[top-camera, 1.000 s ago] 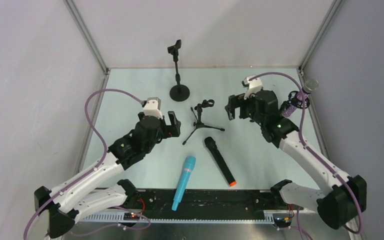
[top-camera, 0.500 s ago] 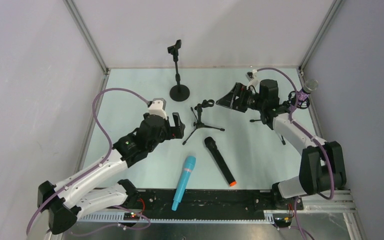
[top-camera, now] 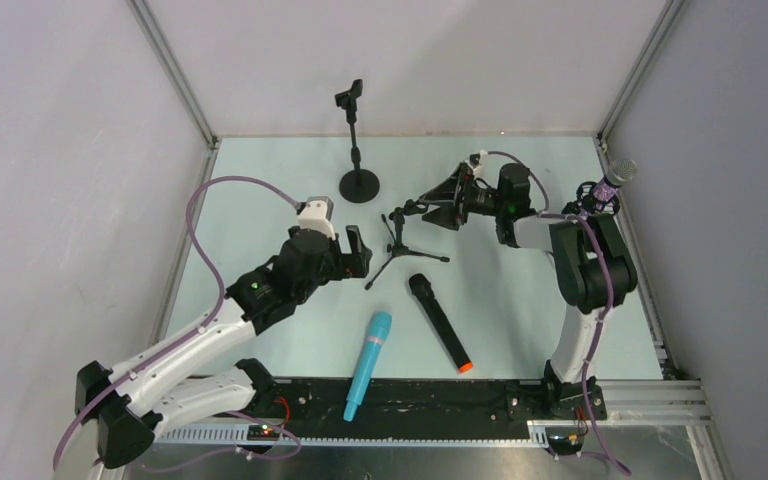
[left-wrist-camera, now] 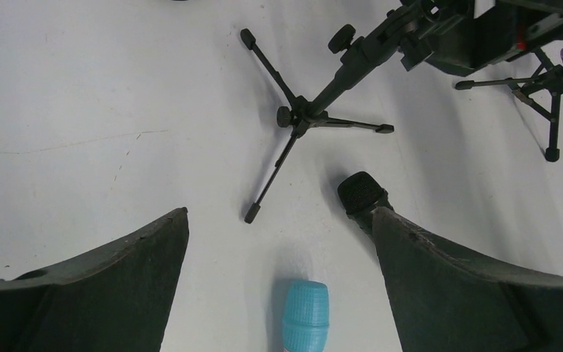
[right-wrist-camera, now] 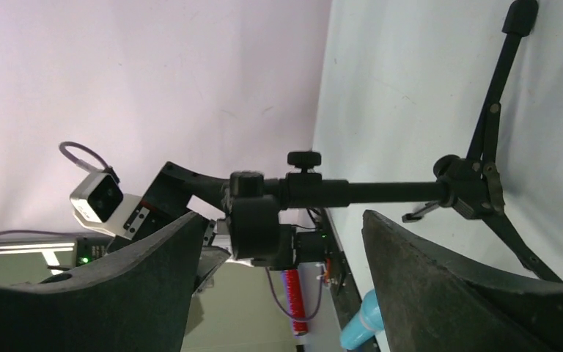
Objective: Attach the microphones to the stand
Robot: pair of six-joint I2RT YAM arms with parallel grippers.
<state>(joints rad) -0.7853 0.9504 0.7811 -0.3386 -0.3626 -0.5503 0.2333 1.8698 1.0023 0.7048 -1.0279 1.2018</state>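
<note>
We find the left gripper (left-wrist-camera: 278,216) wide open and holding nothing, hovering over the table (top-camera: 260,200). In its wrist view the head of the blue microphone (top-camera: 368,365) shows between the fingers, lower down.

The right gripper (right-wrist-camera: 284,216) is also spread open. It is turned on its side at the top of the small tripod stand (top-camera: 400,240). In its wrist view the stand's empty clip (right-wrist-camera: 253,220) sits between the two fingers, closer to one of them. We cannot tell whether that finger touches it.

The blue microphone lies flat near the table's front edge. The black microphone (top-camera: 440,322) lies flat just to its right, with its head near the tripod's feet and its orange end towards the front. The two do not touch.

The purple microphone (top-camera: 608,183) sits tilted in a second tripod stand (left-wrist-camera: 542,88) at the right edge of the table. A round-base stand (top-camera: 358,185) stands upright near the back, and its clip is empty.
</note>
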